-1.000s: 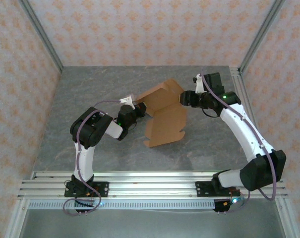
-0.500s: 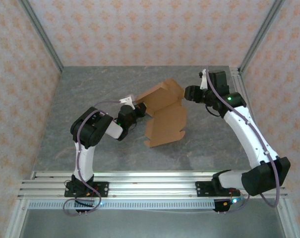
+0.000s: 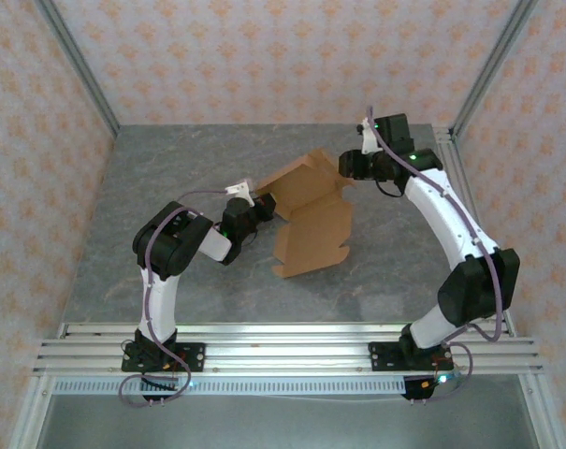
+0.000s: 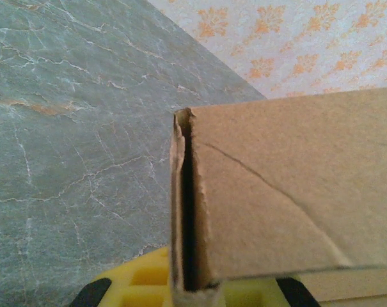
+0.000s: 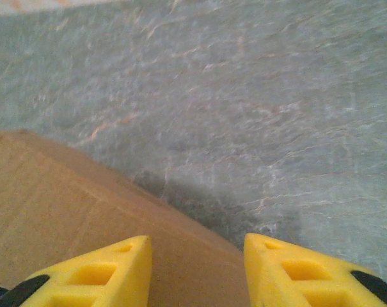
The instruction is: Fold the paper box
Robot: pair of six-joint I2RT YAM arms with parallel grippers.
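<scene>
Paper box point(image 3: 311, 220) sits mid-table point(image 3: 170, 168) in the top view. It is part-folded: one broad panel slopes toward 6 o'clock, and a second panel is raised behind it at 12 o'clock. No closed shell formed, only some walls up at the back.
Left gripper point(image 3: 261, 206) is on the box's 9 o'clock edge, clamped on the cardboard. Left arm point(image 3: 166, 248) rises from its base at 7 o'clock with the elbow folded tight, and the forearm runs toward 3 o'clock into the box.
Right gripper point(image 3: 344, 170) is at the box's 1 o'clock corner, just beside or on the raised panel; contact can't be resolved here. Right arm point(image 3: 451, 224) stretches from its base at 5 o'clock in a long arc toward 11 o'clock. Its wrist is turned so the fingers point to 9 o'clock.

Left wrist: a doubled cardboard edge of the box point(image 4: 289, 192) stands upright, running straight down into the left gripper point(image 4: 193, 291). Yellow fingers point(image 4: 135, 281) sit tight either side of it, so the jaws are clenched on the box. Grey marbled table point(image 4: 71, 128) is at 9 o'clock, patterned wall point(image 4: 308, 38) at 1 o'clock.

Right wrist: the right gripper point(image 5: 196, 256) has its jaws apart, with a clear gap between the yellow fingers point(image 5: 103, 272). Nothing is pinched. A flat face of the box point(image 5: 71, 198) lies under them, filling the 7 to 8 o'clock area, its edge running diagonally through the gap. Can't tell if the fingertips touch it. Table point(image 5: 244, 96) lies beyond, toward 12 o'clock.
</scene>
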